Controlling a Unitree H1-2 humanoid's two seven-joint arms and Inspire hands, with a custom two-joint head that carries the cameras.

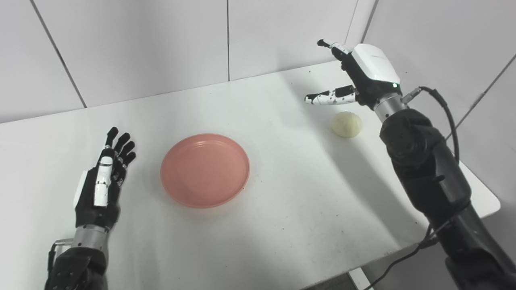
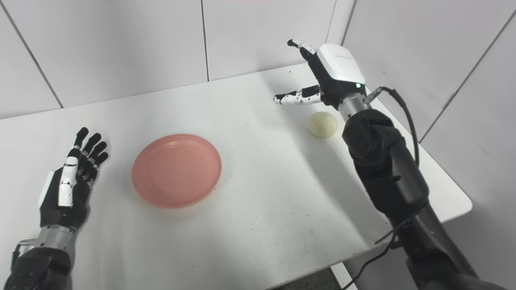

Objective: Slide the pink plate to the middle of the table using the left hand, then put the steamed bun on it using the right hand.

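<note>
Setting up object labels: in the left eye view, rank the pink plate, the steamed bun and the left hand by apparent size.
1. pink plate
2. left hand, though it sits nearer the camera, which may inflate it
3. steamed bun, clearly smallest

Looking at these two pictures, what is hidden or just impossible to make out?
- Right hand: its palm faces away in both views, behind its own white back shell.
- Steamed bun: its far side, and any surface detail, too small.
- Table: its near edge is cut off at the bottom left.
- Left hand: underside hidden against the table.
</note>
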